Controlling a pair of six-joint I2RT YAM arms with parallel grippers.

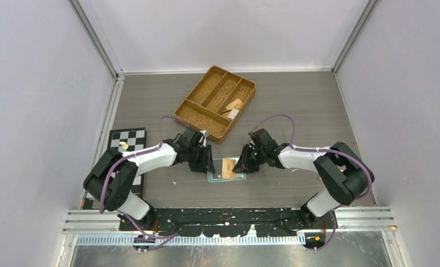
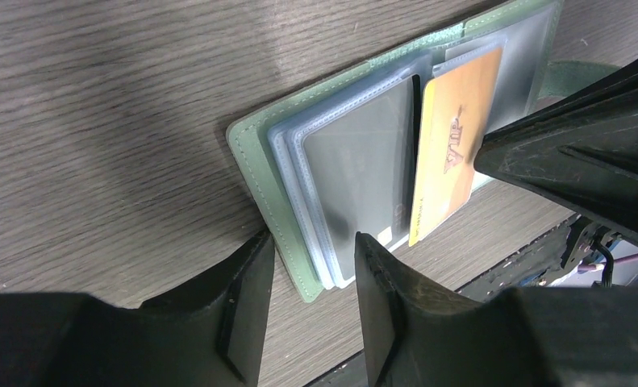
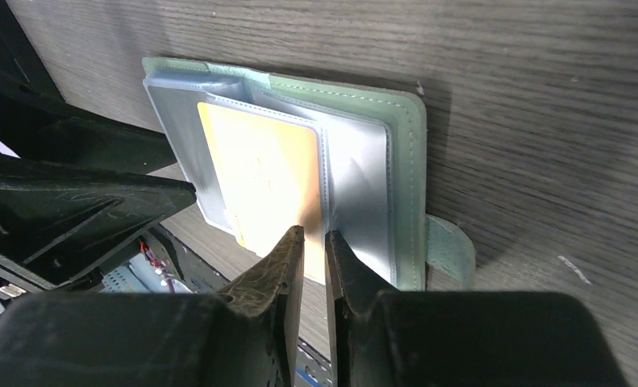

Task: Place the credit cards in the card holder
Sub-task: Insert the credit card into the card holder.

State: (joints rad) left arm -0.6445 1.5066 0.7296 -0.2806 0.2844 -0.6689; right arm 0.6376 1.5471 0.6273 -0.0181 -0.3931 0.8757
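Note:
The card holder (image 2: pixel 259 173) is a sage-green wallet lying open on the table, clear sleeves facing up; from above its edge (image 1: pixel 212 179) shows between the two arms. A gold credit card (image 2: pixel 452 137) sits partly inside a sleeve. My right gripper (image 3: pixel 314 238) is slightly open at that card's (image 3: pixel 259 173) near corner. A grey card (image 2: pixel 356 161) shows inside the neighbouring sleeve. My left gripper (image 2: pixel 314 242) is open and straddles the wallet's corner, one finger outside the green cover and the other over the sleeves. In the top view both grippers (image 1: pixel 206 161) (image 1: pixel 242 166) flank the wallet.
A woven brown divided tray (image 1: pixel 201 117) stands behind the wallet with small items (image 1: pixel 232 108) in one compartment. A chessboard (image 1: pixel 129 138) lies at the left by the left arm. The table's front rail (image 1: pixel 228 214) runs just below the wallet.

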